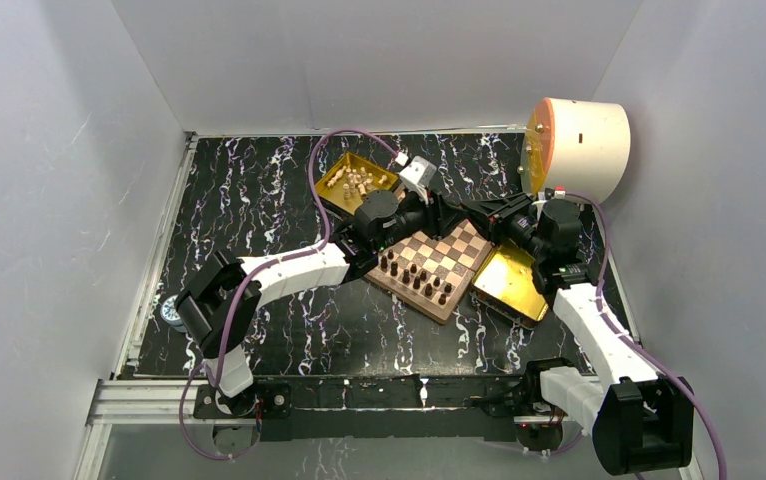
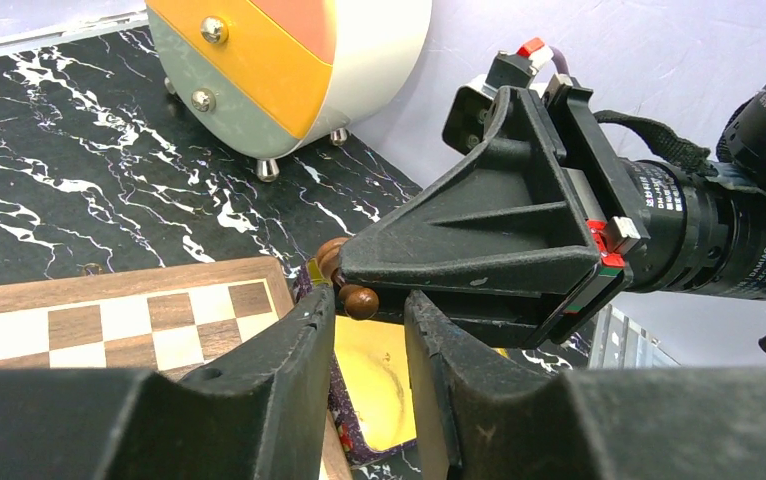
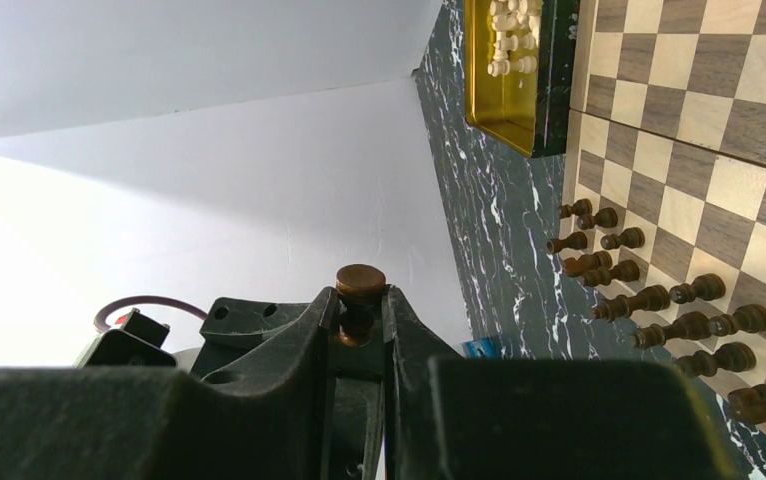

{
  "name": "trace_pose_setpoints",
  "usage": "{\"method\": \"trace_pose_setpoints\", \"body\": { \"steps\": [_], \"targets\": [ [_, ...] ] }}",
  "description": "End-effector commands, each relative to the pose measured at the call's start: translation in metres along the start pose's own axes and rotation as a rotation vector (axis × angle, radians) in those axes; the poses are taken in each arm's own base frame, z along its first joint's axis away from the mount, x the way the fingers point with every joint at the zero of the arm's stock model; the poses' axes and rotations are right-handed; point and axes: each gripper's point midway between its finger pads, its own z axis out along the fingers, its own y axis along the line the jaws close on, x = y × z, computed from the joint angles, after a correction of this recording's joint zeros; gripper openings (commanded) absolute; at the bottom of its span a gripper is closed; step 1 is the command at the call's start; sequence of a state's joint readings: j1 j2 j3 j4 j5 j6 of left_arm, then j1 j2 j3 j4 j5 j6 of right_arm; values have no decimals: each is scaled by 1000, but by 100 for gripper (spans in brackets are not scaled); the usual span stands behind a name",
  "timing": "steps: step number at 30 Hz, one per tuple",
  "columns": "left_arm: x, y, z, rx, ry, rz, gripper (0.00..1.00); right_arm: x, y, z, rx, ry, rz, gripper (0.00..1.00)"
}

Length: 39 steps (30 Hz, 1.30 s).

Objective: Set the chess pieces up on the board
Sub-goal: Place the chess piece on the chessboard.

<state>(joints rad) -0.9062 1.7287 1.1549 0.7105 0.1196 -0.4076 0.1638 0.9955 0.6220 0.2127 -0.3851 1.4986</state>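
Right gripper [image 3: 359, 300] nearest, pinching a dark chess piece [image 3: 360, 283]. Left gripper [image 2: 369, 312] narrowly parted beside it. I can't read the motor label [image 2: 659, 200]. Both meet, outstretched, at the board [image 1: 449, 257] far edge.

White print shows on the black motor housing [image 2: 704, 225] at the right arm's wrist, in the left wrist view. It's tiny and skewed, and not one word reads for certain. No other legible lettering in any view.
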Motion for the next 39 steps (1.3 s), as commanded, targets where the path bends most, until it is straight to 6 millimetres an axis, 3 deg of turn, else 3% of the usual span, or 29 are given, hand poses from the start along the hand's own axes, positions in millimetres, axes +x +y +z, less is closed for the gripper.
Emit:
{"method": "trace_pose_setpoints", "body": {
  "steps": [1, 4, 9, 13, 21, 30, 39],
  "targets": [
    [-31, -12, -2, 14, -88, 23, 28, 6, 17, -7, -75, 18, -20, 21],
    [-31, -12, -1, 11, -89, 25, 23, 7, 16, -9, -77, 17, -25, 21],
    [-34, -10, 0, 2, -98, 24, 5, 11, 9, -8, -69, 43, -29, 23],
    [-34, -16, 0, 27, -85, 13, 0, 12, 4, -10, -68, 43, -46, 24],
    [-16, -15, -3, 8, 54, 11, 0, 10, -10, -16, -22, 3, -135, 35],
    [-10, -10, -38, -71, 181, 29, 0, 10, -38, -25, 75, -5, -242, 54],
    [29, 24, -91, -270, 475, 74, 0, 7, -59, -46, 177, -19, -457, 81]
  ]
}}
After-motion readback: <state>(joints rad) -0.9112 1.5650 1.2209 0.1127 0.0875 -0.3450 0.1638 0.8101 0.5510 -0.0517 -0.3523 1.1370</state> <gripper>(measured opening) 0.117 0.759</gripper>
